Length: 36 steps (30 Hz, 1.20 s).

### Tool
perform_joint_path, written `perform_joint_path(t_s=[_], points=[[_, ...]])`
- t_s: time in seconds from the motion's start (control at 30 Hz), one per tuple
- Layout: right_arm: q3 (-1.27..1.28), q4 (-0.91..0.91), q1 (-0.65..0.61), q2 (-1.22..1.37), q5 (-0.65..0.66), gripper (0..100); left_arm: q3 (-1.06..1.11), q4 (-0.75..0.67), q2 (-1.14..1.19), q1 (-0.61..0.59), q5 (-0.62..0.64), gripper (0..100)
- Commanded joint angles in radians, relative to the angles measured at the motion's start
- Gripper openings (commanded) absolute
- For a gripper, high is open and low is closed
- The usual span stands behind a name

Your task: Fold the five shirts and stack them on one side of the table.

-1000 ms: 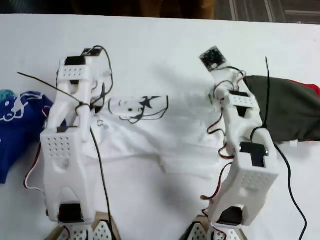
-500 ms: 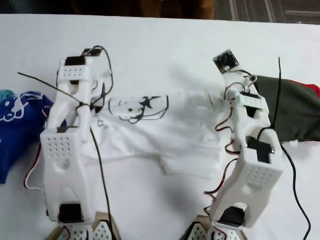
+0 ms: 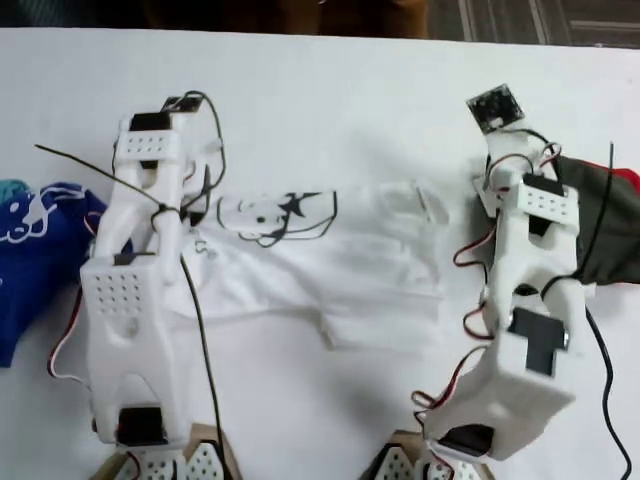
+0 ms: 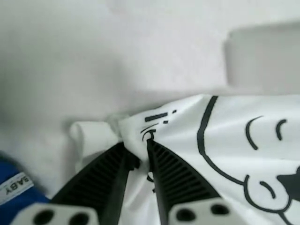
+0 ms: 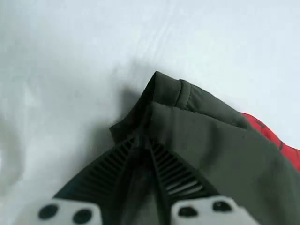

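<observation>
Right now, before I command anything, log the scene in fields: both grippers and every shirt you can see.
white shirt: centre, partly folded
dark green shirt: right side
red shirt: peeking out past the dark green shirt's edge
blue shirt: left edge, crumpled
left gripper: shut on white shirt's edge
right gripper: shut, tips at dark green shirt's corner; hold unclear

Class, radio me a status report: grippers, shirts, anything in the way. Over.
Left gripper shut on white shirt. Right gripper shut, over dark green shirt, red shirt under it. Blue shirt lies apart; no obstruction seen.
</observation>
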Motion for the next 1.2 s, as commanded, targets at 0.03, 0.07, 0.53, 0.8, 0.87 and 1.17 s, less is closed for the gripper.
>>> perform_joint_path(t_s=[0.03,0.07,0.53,0.8,0.87,1.17], points=[[-0.032,0.15,-0.005,-0.183,-0.002,1.8,-0.013,0.015,-0.009,-0.02,0.025,11],[-0.032,0.177,-0.007,-0.209,-0.002,1.8,-0.013,0.026,-0.011,-0.02,0.025,13],[-0.031,0.398,-0.008,-0.47,-0.003,1.8,-0.013,0.04,-0.192,-0.02,-0.051,17],[0.117,0.401,-0.01,-0.613,-0.003,1.8,-0.013,0.112,-0.242,-0.041,-0.172,17],[0.166,0.401,-0.01,-0.656,-0.003,1.8,-0.013,0.158,-0.249,-0.038,-0.201,17],[0.417,0.406,-0.084,-0.886,0.005,1.8,-0.004,0.209,-0.367,-0.054,-0.198,17]])
